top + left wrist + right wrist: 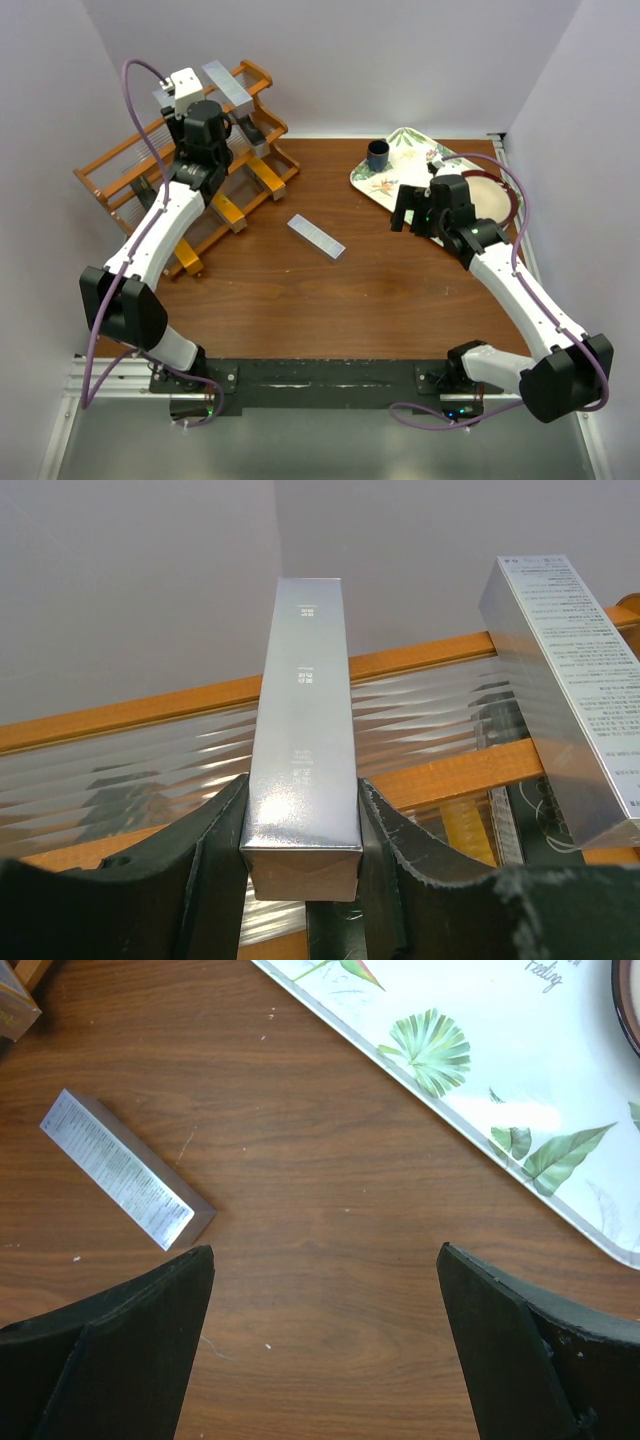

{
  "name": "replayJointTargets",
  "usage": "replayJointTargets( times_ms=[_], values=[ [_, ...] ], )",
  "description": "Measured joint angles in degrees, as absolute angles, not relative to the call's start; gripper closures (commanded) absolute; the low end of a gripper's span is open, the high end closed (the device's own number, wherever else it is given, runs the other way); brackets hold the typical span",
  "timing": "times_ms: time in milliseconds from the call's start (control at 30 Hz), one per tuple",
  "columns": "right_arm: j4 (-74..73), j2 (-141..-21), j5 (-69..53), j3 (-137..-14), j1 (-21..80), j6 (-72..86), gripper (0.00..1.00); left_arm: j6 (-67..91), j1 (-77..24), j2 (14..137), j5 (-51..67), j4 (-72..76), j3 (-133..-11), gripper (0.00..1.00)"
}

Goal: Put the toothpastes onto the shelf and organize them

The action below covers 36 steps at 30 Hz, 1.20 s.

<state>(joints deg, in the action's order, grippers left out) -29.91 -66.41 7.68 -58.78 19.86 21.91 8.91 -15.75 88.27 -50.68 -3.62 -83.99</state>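
Pinched in the left hand, a slim silver cardboard carton is held over the orange wooden shelf. Lowering and release are judged next.

Bright, even light with soft shadows; glare on the silver carton.

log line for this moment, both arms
left pincer: shut on silver toothpaste box at shelf | right pincer: open, empty, over table | loose silver box: flat on table
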Motion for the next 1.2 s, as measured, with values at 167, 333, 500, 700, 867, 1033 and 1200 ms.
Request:
replayJointTargets(
  times_ms=[167,333,500,700,867,1033,1200],
  values=[
    [-29.9,-66.4,7.5,-58.8,19.9,21.8,0.02,10.0,-15.6,88.3,-50.6,-3.0,-83.4,0.64],
    [-29.9,-66.6,7.1,-58.8,19.9,21.8,0.02,11.3,-15.2,88.3,-50.2,-2.7,-82.8,0.61],
    [-29.9,-67.2,6.4,-58.8,19.9,21.8,0.02,11.6,-14.9,88.3,-49.8,-2.6,-82.7,0.59],
    [-29.9,-67.4,6.4,-58.8,19.9,21.8,0.02,11.6,-14.3,88.4,-49.5,-2.5,-82.7,0.55],
    [-29.9,-67.5,6.3,-58.8,19.9,21.7,0.02,12.3,-13.9,89.2,-49.1,-2.6,-82.7,0.51],
    [-29.9,-67.5,6.3,-58.8,19.9,21.6,0.02,14.2,-13.9,89.5,-48.1,-4.8,-82.7,0.50],
    [-29.9,-67.5,6.3,-58.8,19.9,21.5,0.02,16.0,-13.9,89.5,-47.4,-6.9,-82.7,0.53]
  ],
)
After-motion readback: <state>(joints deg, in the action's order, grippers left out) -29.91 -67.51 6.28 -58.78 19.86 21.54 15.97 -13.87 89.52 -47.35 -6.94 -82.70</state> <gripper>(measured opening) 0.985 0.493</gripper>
